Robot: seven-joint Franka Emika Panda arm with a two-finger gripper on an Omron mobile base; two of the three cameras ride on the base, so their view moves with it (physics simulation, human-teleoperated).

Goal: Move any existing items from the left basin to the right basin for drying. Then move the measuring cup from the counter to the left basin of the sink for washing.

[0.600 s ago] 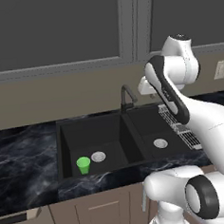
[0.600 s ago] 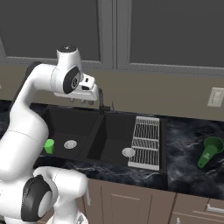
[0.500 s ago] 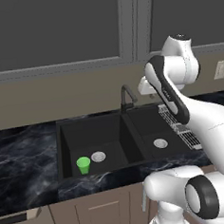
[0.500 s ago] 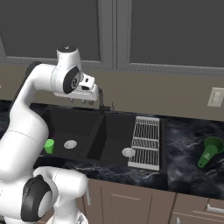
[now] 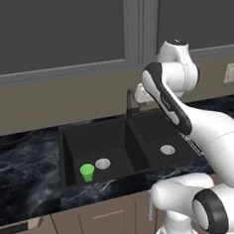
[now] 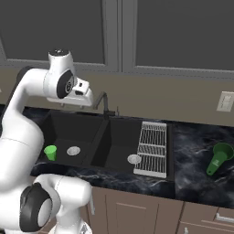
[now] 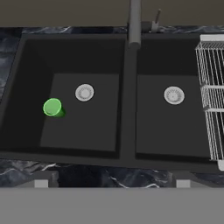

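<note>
Hand view: tapered glossy tumbler [image 7: 53, 107], matte left basin [image 7: 98, 127].

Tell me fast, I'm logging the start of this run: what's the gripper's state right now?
Gripper: open, holding nothing, high above the sink.

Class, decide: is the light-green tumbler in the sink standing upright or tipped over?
Upright. The light-green tumbler stands on the left basin floor beside the drain; the hand view shows its round rim facing up.

Base cams sit behind arm, left & right, facing fwd/down at sink [image 5: 111, 139]. Hand cam looks straight down, closer. All share both basins.
</note>
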